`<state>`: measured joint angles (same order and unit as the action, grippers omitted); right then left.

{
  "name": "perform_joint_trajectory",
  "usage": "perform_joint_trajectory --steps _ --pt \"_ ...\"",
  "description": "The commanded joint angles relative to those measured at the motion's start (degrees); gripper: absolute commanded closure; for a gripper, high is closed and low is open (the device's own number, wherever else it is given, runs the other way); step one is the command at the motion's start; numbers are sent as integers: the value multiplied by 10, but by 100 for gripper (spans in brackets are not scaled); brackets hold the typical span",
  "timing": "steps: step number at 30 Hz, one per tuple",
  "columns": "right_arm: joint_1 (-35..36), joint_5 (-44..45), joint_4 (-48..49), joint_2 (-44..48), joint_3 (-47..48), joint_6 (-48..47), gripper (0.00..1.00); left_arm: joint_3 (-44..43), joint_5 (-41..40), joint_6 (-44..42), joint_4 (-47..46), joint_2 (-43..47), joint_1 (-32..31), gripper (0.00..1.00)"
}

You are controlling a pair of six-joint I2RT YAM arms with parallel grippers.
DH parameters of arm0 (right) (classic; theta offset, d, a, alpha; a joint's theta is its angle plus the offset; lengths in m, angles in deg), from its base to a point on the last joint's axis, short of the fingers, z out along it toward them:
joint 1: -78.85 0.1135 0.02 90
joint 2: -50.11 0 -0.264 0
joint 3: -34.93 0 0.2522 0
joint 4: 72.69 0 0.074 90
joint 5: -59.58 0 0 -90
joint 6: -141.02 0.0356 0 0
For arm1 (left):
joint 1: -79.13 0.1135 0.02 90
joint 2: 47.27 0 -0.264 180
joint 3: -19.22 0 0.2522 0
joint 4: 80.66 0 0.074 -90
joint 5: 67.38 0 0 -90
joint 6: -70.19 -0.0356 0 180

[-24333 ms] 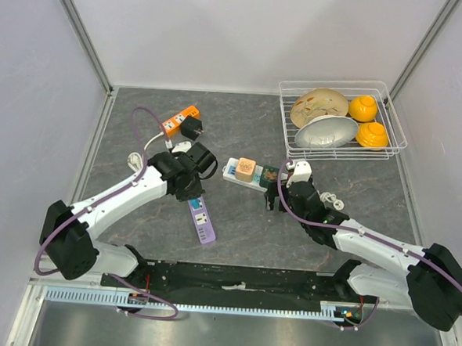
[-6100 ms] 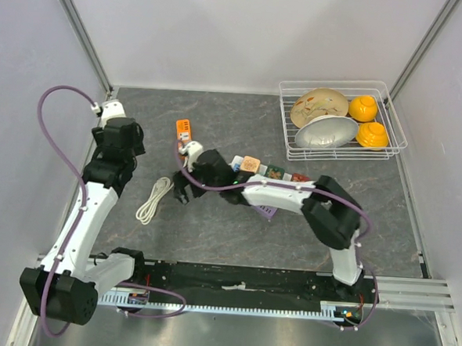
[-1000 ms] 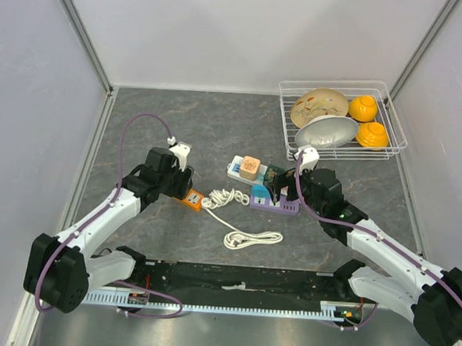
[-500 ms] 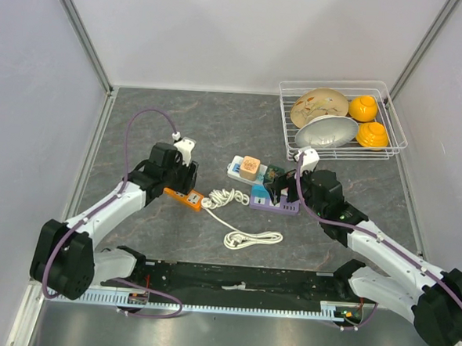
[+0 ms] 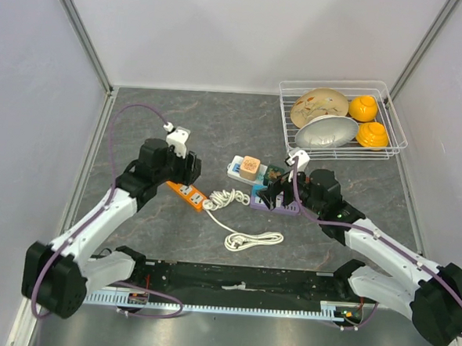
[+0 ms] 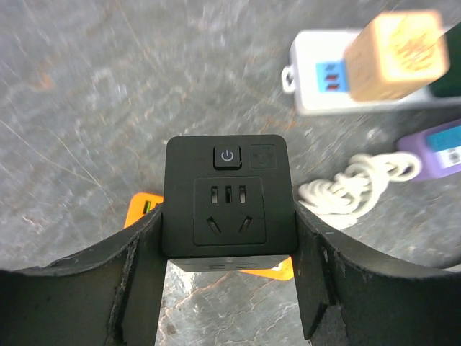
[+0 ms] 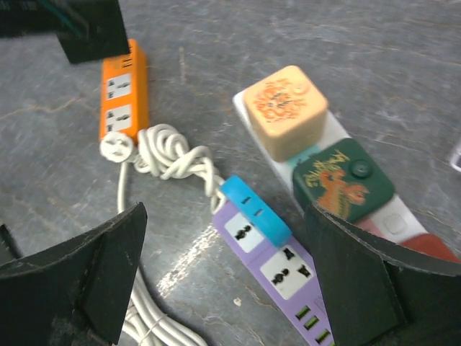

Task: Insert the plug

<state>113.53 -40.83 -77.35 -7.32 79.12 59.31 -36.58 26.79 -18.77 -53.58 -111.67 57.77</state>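
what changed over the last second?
Left end effector, clamped on the black adapter, drew back toward the far side off the orange power strip, uncovering it. Right end effector stays open over the purple strip; strips, white cord and basket unmoved.

We look down on a dark grey, marbled tabletop [image 5: 218,125]. Left of centre lies an orange power strip [image 5: 187,192], with a white cord [image 5: 228,198] coiled at its right end and trailing nearer. A purple power strip [image 5: 274,205] lies right of centre, a white power strip [image 5: 243,174] just beyond it, and a wire basket [image 5: 334,83] stands far right.
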Motion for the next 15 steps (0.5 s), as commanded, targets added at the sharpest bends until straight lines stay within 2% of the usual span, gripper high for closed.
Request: perform_joint_trajectory --steps 1,4,11,15 --pt "7 -105 71 -18 11 -10 2 -4 29 39 -35 93 -2 98" --pt "33 -105 119 -24 11 -12 2 0 45 98 -39 139 -3 98" --pt "138 -13 280 -100 33 -66 2 4 83 300 -76 184 -4 98" --pt "159 13 342 -151 66 -67 2 -3 112 353 -87 195 -4 98"
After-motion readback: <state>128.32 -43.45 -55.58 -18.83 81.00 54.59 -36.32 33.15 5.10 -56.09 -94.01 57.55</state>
